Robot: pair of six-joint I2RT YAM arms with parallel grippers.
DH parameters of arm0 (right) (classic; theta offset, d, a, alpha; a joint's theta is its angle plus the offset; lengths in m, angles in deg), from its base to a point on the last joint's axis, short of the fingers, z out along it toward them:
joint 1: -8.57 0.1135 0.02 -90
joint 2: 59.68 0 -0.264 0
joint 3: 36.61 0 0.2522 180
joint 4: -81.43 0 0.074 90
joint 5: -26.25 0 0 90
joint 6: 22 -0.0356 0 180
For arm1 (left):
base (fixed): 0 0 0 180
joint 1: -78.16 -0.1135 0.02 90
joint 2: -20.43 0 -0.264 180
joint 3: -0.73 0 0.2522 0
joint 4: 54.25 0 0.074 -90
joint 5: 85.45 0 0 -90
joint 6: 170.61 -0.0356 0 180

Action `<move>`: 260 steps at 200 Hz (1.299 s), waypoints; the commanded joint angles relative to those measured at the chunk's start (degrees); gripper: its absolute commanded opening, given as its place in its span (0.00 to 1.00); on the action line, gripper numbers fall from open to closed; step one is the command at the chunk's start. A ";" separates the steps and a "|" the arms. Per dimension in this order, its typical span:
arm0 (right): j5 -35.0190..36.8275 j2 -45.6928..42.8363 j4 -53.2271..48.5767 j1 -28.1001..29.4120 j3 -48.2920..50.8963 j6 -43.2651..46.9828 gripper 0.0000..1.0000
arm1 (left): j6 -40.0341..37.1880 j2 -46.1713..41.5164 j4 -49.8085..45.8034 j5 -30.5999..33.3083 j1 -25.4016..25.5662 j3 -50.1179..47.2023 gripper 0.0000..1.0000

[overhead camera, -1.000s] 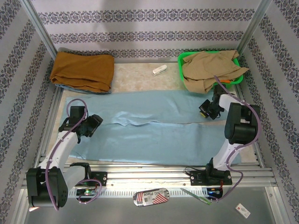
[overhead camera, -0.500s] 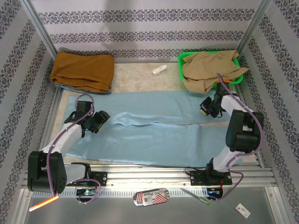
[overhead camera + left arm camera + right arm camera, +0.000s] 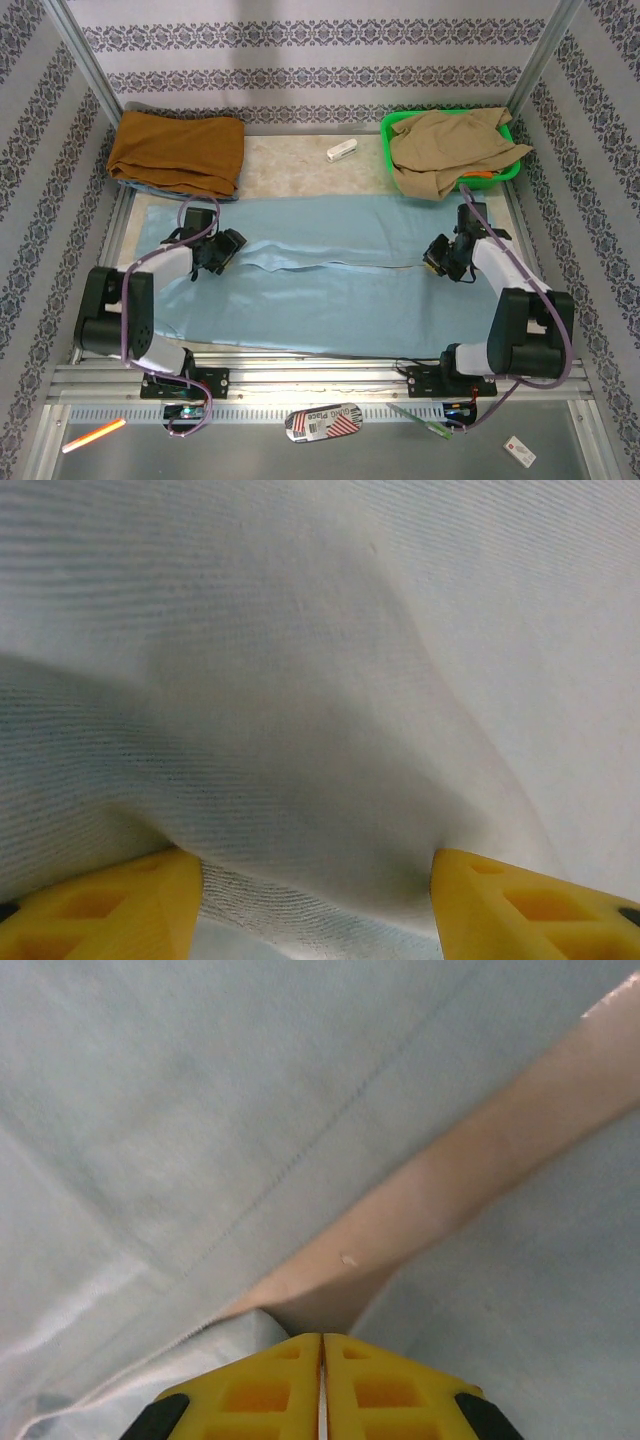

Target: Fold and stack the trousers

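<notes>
The pale sky-blue trousers (image 3: 330, 275), a large pair in thin soft cloth, lie spread flat across the tabletop (image 3: 290, 165), legs side by side with a narrow slit between them and a low wrinkle left of centre.

The tabletop (image 3: 290, 165) is pale beige and faintly marbled. The sky-blue trousers (image 3: 330, 290) lie flat across its middle from 9 to 3 o'clock, legs side by side, with a thin strip of bare surface between them toward 3. At 11 o'clock sits a folded rust-orange garment (image 3: 178, 150). A small white object (image 3: 341, 151) lies at 12. At 1 o'clock stands a green basket (image 3: 386, 128) heaped with tan cloth (image 3: 450, 145).
</notes>
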 commanded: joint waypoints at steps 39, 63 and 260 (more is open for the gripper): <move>2.81 -6.37 -4.73 0.31 6.28 0.47 0.19 | 6.44 4.73 11.28 3.43 -5.65 -2.96 0.59; 3.18 -5.49 -3.50 -0.34 7.87 0.49 0.21 | 6.41 1.54 10.76 4.11 -7.43 -5.99 0.59; 4.28 7.93 -0.99 -8.28 -6.84 1.78 0.22 | 0.26 -19.56 -11.69 9.74 -8.08 -4.50 0.70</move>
